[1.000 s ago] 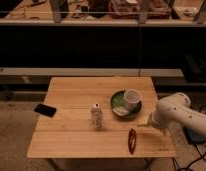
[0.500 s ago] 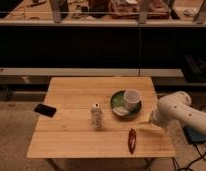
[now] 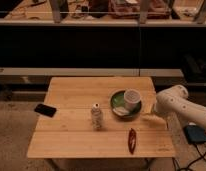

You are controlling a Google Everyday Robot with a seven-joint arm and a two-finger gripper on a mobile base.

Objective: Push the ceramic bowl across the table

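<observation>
The gripper (image 3: 149, 118) is low over the right side of the table (image 3: 71, 142), just right of and a little in front of the bowl (image 3: 116, 100). Whether it is wide or narrow cannot be told, and it holds nothing that can be seen. It does not touch the bowl. The white arm (image 3: 178, 102) runs from it out past the right edge.

The bowl is round, shallow and green, with a darker rim. It lies flat on the right half of the table, about midway between the far and near edges. A white cup (image 3: 131, 98) stands upright inside it, towards its right side. A pale patch shows at the bowl's near rim; what it is cannot be told.

A small bottle (image 3: 97, 116) stands upright to the left of the bowl and a little nearer the front, apart from it. A thin dark-red thing (image 3: 132, 140) lies near the front edge, in front of the bowl. A black phone (image 3: 45, 110) lies at the left edge, well apart.

Bare planks stretch left of the bowl behind the bottle, up to the far edge and the far-left corner. The right edge is near the bowl, with only the gripper between.
</observation>
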